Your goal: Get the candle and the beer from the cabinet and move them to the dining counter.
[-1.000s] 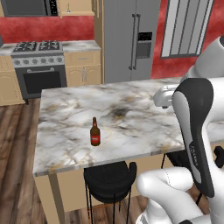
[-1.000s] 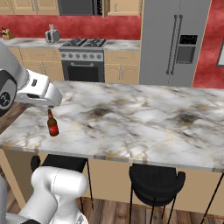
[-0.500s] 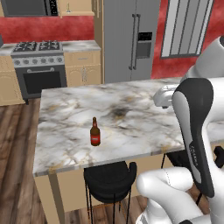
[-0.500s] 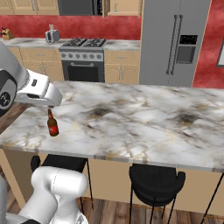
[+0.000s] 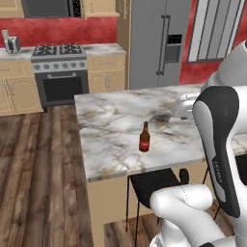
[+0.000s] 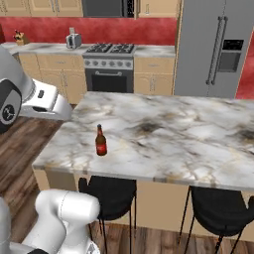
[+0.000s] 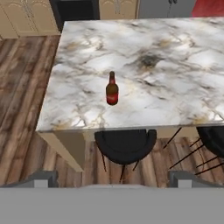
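Note:
The beer (image 7: 112, 89), a dark brown bottle with a red label, stands upright on the dining counter (image 7: 175, 78) near its left front corner. It also shows at beer (image 5: 144, 137) and beer (image 6: 100, 141). My gripper (image 7: 112, 179) is open, its fingertips (image 7: 43, 178) set wide apart with nothing between them. It hangs back from the counter's front edge, well above and short of the bottle. The candle is out of view. Tan wall cabinets (image 6: 154, 7) run along the top of the back wall; I cannot tell which is the cabinet.
Black stools (image 7: 126, 146) stand under the counter's front edge, one directly below the bottle. A gas stove (image 6: 110, 67), a grey fridge (image 6: 213, 47) and low tan base cabinets line the back wall. Wood floor (image 5: 43, 159) lies left of the island.
The whole picture has shifted right in both base views, so the camera has moved. The bottle, earlier right under my hand, now stands apart from it.

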You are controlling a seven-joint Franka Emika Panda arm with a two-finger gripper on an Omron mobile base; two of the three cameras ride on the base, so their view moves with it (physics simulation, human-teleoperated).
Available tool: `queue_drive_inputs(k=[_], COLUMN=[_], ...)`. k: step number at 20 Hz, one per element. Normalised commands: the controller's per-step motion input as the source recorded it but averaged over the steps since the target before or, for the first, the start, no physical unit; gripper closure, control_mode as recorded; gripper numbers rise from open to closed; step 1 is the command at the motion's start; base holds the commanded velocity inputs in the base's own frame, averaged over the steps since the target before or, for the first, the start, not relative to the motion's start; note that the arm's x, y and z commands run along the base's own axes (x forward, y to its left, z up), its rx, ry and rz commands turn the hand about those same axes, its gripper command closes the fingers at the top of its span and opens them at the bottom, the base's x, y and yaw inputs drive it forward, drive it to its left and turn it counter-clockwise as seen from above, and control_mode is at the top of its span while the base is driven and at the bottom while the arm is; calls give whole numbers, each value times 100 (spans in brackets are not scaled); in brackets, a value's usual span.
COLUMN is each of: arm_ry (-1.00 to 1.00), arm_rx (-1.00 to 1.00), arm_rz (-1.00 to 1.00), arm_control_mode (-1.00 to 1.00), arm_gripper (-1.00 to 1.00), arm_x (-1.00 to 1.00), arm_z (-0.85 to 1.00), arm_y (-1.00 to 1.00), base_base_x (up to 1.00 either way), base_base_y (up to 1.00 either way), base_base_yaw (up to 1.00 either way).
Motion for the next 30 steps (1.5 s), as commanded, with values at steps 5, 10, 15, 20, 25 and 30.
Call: queue_drive_inputs(k=[5,10,15,20,25,30], arm_ry=[0,0,0,0,0,0], arm_rx=[0,0,0,0,0,0], arm_rz=[0,0,0,0,0,0], arm_control_mode=[100,100,100,100,100,100], arm_gripper=[-100,-100,-100,-100,-100,-100], arm_x=[0,0,0,0,0,0], arm_z=[0,0,0,0,0,0], arm_y=[0,0,0,0,0,0], base_base_x=[-18,0,5,15,27,66], base_base_y=[100,100,100,100,100,94], base_base_yaw=[0,0,0,0,0,-1])
